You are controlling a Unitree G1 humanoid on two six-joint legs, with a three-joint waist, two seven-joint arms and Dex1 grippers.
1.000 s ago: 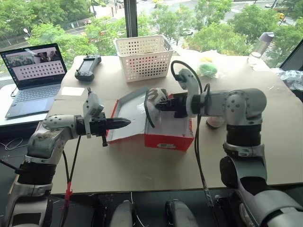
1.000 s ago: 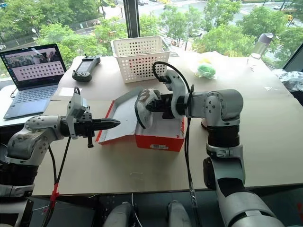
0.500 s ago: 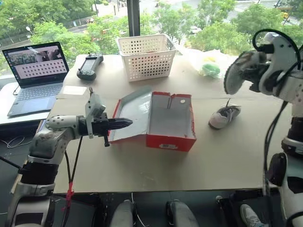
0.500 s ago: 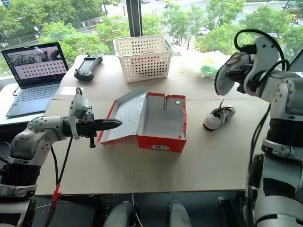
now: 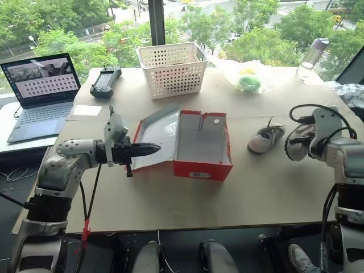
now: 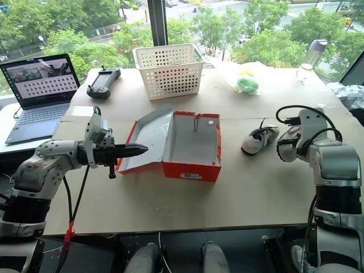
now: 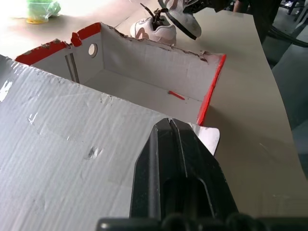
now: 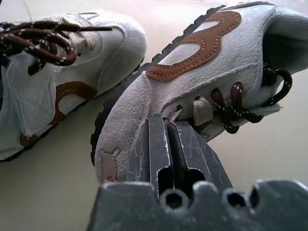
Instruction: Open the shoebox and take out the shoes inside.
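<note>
The red box (image 5: 202, 145) sits open in the middle of the table (image 5: 170, 199), and its grey inside has nothing in it. Its lid (image 5: 158, 135) is folded out flat on the side away from the shoes. The left arm reaches in from that side, nearly level, and points across at the box. The left gripper (image 5: 152, 150) is squeezed shut with nothing in it, and its tip sits over the lid near the edge. One shoe (image 5: 265, 139) lies on the table on the other side of the box, a little way from it. The second shoe (image 5: 298, 143) is just past the first one, farther from the box. The right arm is bent low out there, and its hand tips a bit downward. The right gripper (image 8: 166, 144) is pinched tight on the edge of that second shoe, by its laces, so its fingers (image 8: 156, 139) are almost together. In the right wrist view the two shoes are very close, side by side. A white basket (image 5: 173, 68) stands behind the box. A laptop (image 5: 40, 94) and a black remote (image 5: 106, 81) sit far off past the lid side.
</note>
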